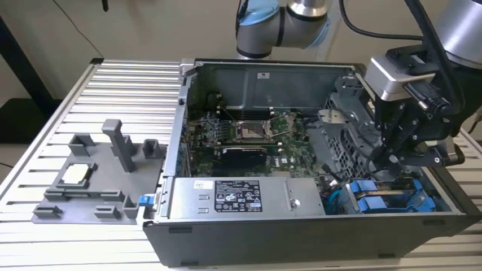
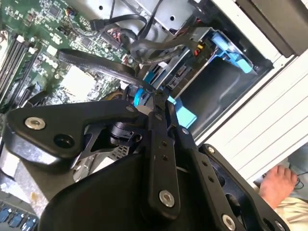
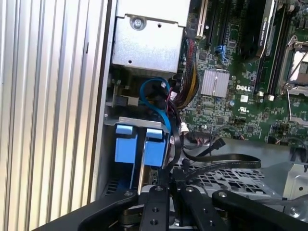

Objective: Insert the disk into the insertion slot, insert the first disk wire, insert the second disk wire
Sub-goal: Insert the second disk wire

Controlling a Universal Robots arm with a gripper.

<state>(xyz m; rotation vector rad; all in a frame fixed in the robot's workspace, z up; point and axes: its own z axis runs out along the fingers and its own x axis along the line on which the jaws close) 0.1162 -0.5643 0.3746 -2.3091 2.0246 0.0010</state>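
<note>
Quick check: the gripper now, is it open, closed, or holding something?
Gripper: closed, fingers pinched together on a black cable end, down inside the computer case beside the blue-framed disk.

The disk (image 1: 385, 199) has a bright blue frame, the motherboard (image 1: 252, 135) is green, and the gripper (image 2: 156, 103) is black.

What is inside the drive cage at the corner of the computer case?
Two blue carrier brackets sit side by side in the drive cage, and cables run to them. The claw hangs above. The brackets do not cover the disk bodies.
</note>
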